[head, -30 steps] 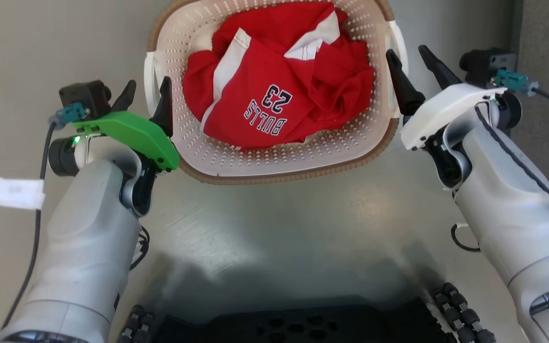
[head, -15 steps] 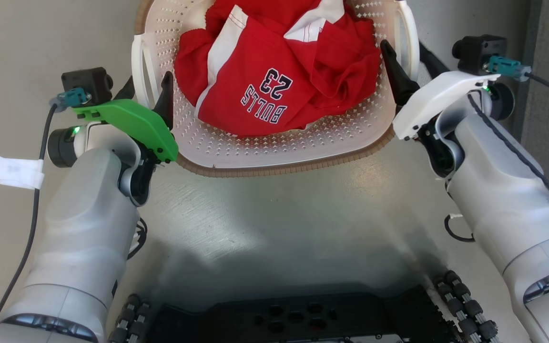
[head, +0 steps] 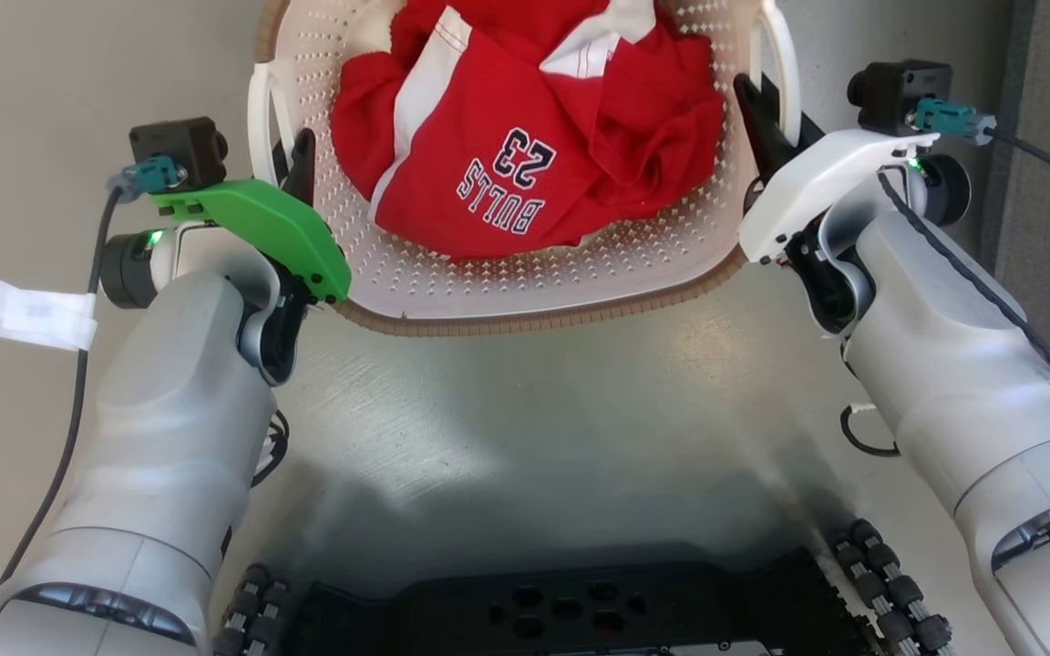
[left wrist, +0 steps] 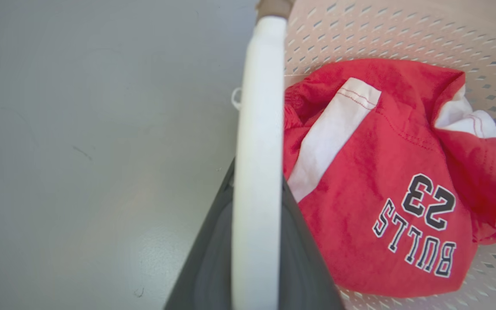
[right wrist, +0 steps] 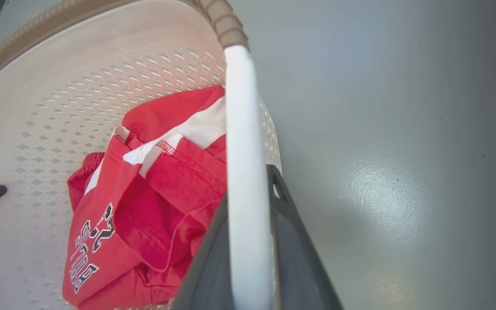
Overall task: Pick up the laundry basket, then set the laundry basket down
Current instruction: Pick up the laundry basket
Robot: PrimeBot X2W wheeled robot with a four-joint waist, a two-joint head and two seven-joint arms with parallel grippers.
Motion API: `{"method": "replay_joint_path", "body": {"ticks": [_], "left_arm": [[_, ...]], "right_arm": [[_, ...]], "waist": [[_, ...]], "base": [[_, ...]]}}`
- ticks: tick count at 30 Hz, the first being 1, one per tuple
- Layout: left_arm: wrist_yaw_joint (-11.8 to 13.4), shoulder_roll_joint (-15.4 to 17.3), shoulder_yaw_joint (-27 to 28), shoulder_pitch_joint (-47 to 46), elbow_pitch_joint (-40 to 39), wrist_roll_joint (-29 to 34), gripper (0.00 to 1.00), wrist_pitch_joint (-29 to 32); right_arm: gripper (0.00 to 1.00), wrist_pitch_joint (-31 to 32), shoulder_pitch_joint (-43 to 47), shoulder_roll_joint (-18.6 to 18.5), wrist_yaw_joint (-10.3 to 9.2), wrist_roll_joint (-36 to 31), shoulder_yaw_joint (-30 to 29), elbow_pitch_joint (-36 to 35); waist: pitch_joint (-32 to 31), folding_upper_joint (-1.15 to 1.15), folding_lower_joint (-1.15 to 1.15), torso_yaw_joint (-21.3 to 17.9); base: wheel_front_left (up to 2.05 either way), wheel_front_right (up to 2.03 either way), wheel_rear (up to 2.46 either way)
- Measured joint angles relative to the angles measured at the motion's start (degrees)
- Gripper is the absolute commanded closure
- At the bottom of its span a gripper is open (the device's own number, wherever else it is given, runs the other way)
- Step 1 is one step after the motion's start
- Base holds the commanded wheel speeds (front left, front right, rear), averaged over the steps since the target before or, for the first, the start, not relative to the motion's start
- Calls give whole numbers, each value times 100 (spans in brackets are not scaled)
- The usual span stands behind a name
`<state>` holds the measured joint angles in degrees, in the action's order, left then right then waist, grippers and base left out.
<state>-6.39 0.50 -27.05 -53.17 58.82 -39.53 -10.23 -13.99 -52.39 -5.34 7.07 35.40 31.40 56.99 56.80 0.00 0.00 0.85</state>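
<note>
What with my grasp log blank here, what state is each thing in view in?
Laundry basket: upright, loaded, held at both white handles; lifted or not, cannot tell.
Left end effector: shut on the left handle.
Right end effector: shut on the right handle.
Red Bulls garment: crumpled, lying inside the basket.

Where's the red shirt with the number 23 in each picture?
Head view: top middle, the red shirt lies crumpled inside the laundry basket.
Left wrist view: right half, the shirt sits just right of the left handle.
Right wrist view: lower left, the shirt sits left of the right handle.
Shared landmark: the basket's cream wall with little holes.
</note>
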Motion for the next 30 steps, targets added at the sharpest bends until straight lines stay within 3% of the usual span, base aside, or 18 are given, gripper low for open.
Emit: {"method": "replay_joint_path", "body": {"ticks": [14, 30], "left_arm": [[-18, -2, -336, 26, 380, -13, 100, -145], [-74, -21, -654, 546, 708, -263, 100, -191]], "right_arm": [[100, -2, 62, 80, -1, 292, 254, 272], [100, 4, 617, 214, -1, 657, 526, 606]], "waist": [[-487, 0, 0, -52], [-1631, 0, 0, -194]], "base": [[0, 0, 0], [0, 0, 0]]}}
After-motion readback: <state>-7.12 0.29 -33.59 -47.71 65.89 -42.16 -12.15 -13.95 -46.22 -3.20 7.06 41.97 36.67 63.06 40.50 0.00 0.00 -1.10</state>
